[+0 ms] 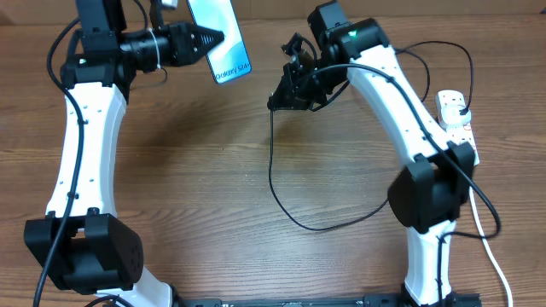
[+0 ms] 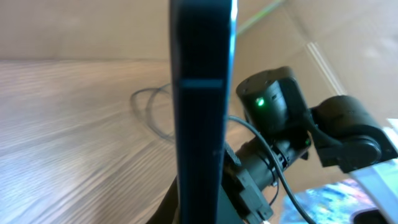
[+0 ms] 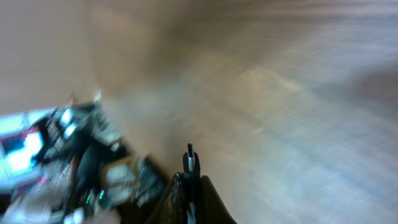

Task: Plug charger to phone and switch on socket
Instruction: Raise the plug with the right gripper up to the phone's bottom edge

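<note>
My left gripper is shut on the phone and holds it up off the table at the back, its light screen with "Galaxy S24+" text facing up. In the left wrist view the phone stands edge-on as a dark bar. My right gripper is shut on the connector tip of the charger, which points out between the fingers. The thin black cable hangs from it and loops over the table toward the right. The white socket lies at the right edge with a black plug in it.
The thick white cord runs from the socket down the right side. The right arm's body shows behind the phone in the left wrist view. A cluttered area shows blurred at the left of the right wrist view.
</note>
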